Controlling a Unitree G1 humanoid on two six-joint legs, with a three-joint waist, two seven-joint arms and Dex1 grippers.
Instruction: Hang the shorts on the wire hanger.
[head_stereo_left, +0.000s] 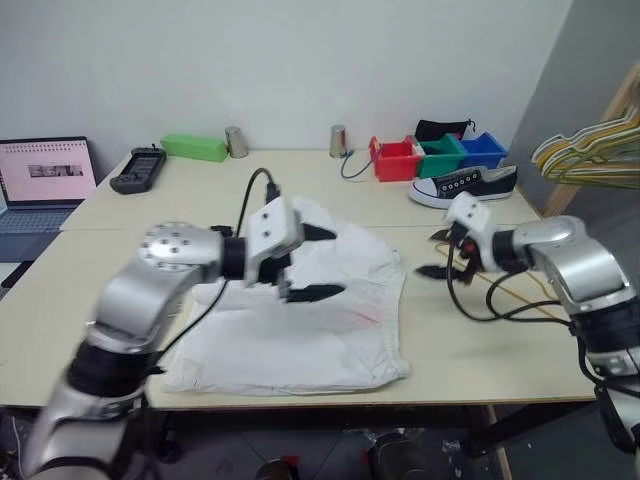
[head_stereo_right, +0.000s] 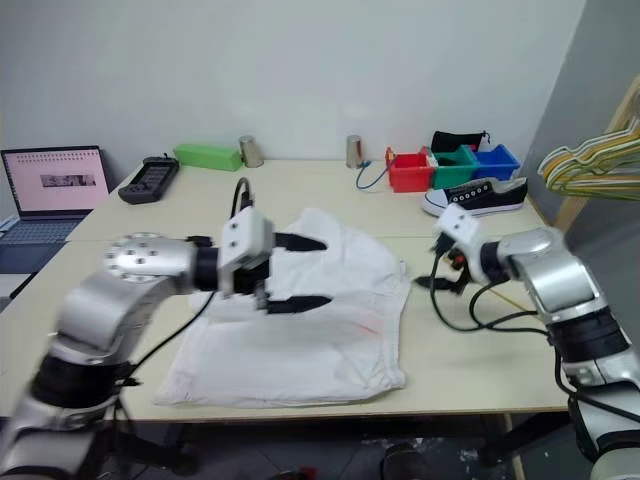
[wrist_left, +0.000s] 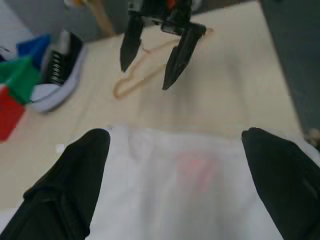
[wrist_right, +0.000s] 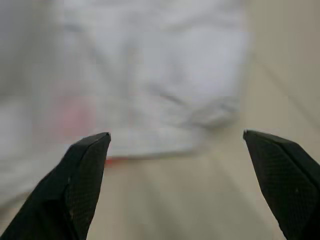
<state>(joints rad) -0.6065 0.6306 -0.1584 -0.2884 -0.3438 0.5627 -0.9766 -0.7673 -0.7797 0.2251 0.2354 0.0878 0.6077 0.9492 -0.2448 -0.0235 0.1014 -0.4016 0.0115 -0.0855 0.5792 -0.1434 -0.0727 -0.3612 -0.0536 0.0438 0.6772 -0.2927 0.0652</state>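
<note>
**Hovering Grippers, Both Released**

Lying flat on the table (head_stereo_left: 470, 340), the shorts (head_stereo_left: 330, 330) are held by neither arm. The left gripper (head_stereo_left: 322, 262) hangs above the cloth, jaws spread wide and empty. The right gripper (head_stereo_left: 438, 254) sits beside the shorts' right edge, jaws likewise wide apart, gripping nothing. The wire hanger (wrist_left: 142, 75) rests on the table beneath the right gripper.
</note>
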